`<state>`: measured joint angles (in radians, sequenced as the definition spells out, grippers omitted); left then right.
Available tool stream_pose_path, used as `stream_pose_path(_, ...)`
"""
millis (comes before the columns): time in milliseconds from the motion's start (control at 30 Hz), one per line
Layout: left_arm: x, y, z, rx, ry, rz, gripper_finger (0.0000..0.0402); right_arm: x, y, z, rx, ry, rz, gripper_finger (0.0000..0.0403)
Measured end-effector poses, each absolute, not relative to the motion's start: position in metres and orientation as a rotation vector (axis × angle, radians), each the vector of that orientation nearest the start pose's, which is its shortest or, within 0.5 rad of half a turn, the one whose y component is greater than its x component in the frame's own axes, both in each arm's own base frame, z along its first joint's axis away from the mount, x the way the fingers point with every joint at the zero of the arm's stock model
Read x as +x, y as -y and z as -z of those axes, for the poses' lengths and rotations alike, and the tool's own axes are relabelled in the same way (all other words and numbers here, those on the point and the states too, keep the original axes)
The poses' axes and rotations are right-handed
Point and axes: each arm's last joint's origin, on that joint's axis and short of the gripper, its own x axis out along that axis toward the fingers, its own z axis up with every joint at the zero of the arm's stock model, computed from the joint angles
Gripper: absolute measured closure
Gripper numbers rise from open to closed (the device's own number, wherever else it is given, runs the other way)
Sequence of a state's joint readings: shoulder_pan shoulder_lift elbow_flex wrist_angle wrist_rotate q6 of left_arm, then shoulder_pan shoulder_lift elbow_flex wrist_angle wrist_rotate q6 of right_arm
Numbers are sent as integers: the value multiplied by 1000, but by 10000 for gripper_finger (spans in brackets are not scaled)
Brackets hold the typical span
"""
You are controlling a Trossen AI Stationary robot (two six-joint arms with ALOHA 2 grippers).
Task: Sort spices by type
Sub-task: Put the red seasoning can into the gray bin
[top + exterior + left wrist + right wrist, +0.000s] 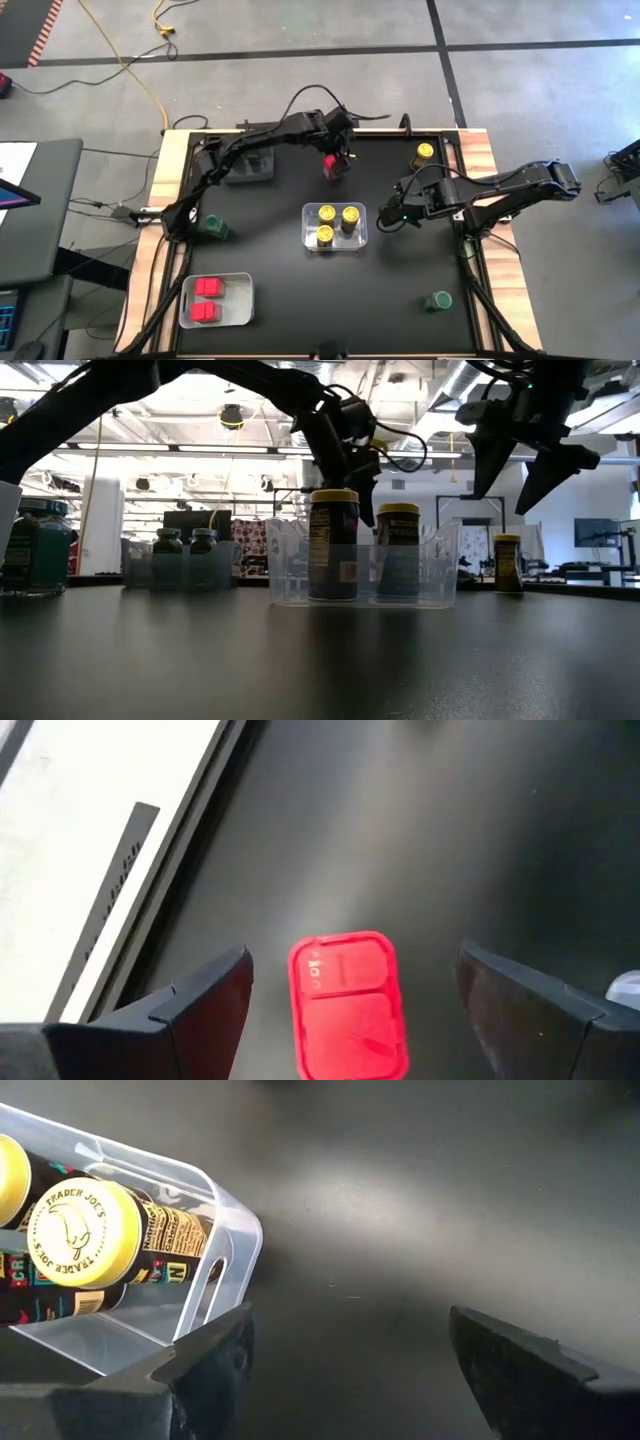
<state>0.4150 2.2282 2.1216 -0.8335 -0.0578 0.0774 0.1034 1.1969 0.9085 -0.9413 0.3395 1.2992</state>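
Left gripper (337,160) hangs at the far side of the table, fingers spread wide on either side of a red-topped spice jar (348,1005), with clear gaps both sides and nothing held; right gripper (392,215) waits open and empty just beside the clear bin (356,209) in the middle, where three yellow-lidded jars (327,214) stand together.

By my reckoning the step in hand is the pick-up of that red jar; the next move calls for lowering around it and closing squarely on its flat sides, then carrying it to the near-left bin (240,285), which already holds other red-topped jars (208,288).

Plenty remains; a stray yellow-lidded jar (425,153) stands at the far right, one green-lidded jar (216,227) at the left edge, another (439,300) near the right front.

From above, the red jar is squarish with rounded corners, its flip-top lid bright and glossy; it stands upright on the dark mat, apart from everything else.
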Motion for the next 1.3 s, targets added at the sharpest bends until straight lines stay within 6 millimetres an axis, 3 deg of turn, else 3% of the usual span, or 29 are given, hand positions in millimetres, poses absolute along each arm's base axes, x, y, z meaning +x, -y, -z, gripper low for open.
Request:
stream_pose_path(567,444,-198,-267,-211,-952,-460,74,207,-10,-247,861,-878,907,46)
stream_pose_path(900,442,-198,-265,-194,-978,-498,74,207,-10,-247,887,-899,892,46)
stream_pose_path(1300,439,-196,-234,-208,-1047,-439,74,207,-10,-247,887,-899,892,46)
